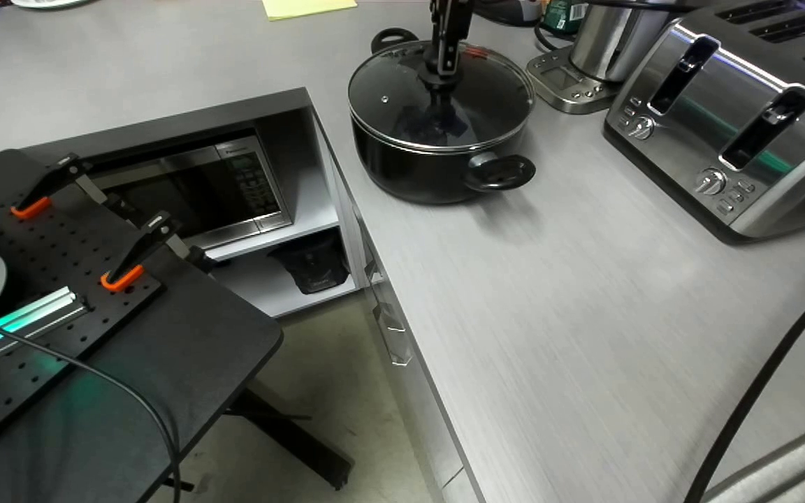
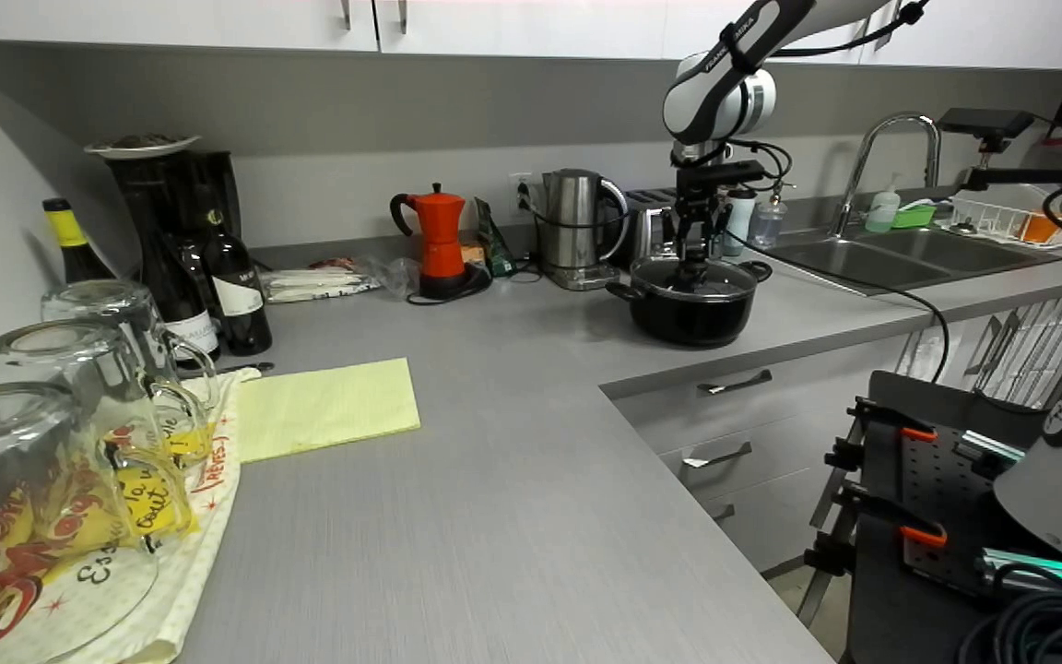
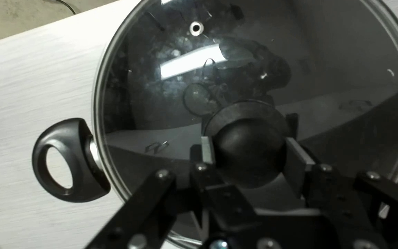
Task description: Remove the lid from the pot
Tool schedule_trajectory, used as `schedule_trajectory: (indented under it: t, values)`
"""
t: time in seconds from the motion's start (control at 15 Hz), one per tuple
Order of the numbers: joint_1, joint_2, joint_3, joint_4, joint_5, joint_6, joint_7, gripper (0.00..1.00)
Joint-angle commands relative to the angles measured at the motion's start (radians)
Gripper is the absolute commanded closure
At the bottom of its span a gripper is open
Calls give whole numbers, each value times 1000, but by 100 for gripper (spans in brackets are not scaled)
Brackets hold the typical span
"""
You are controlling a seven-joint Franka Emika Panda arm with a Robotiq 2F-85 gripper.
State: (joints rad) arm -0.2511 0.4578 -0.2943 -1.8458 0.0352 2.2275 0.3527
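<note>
The round dark glass lid (image 1: 493, 112) with its metal rim sits on the black pot (image 1: 409, 171) in an exterior view. The lid (image 2: 729, 282) and pot (image 2: 690, 318) also show in an exterior view near the counter's edge. My gripper (image 1: 442, 73) points down over the middle of the lid. In the wrist view my gripper (image 3: 250, 152) has its two pads against opposite sides of the black knob (image 3: 249, 148) of the lid (image 3: 254, 72). One pot handle (image 3: 78, 152) sticks out at the left there. The inside of the pot is covered by the lid.
A silver toaster (image 1: 710, 133) and a kettle (image 1: 602, 49) stand beside the pot. The counter edge (image 1: 374, 241) runs close to the pot. An orange moka pot (image 2: 441, 235), a yellow cloth (image 2: 328, 406), glass mugs (image 2: 24, 498) and a sink (image 2: 890, 258) are farther off.
</note>
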Motion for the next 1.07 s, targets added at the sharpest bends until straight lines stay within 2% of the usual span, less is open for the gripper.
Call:
schedule_trajectory:
  t: [0.0, 0.27, 0.53, 0.73, 1.0]
  values:
    - [25, -170, -12, -147, -43, 80, -21, 76]
    - [57, -319, -8, -247, -139, 127, -10, 76]
    - [101, -412, 44, -264, -235, 93, 5, 76]
    - [141, -430, 106, -238, -270, 66, 6, 76]
    - [202, -379, 192, -165, -270, 29, 11, 76]
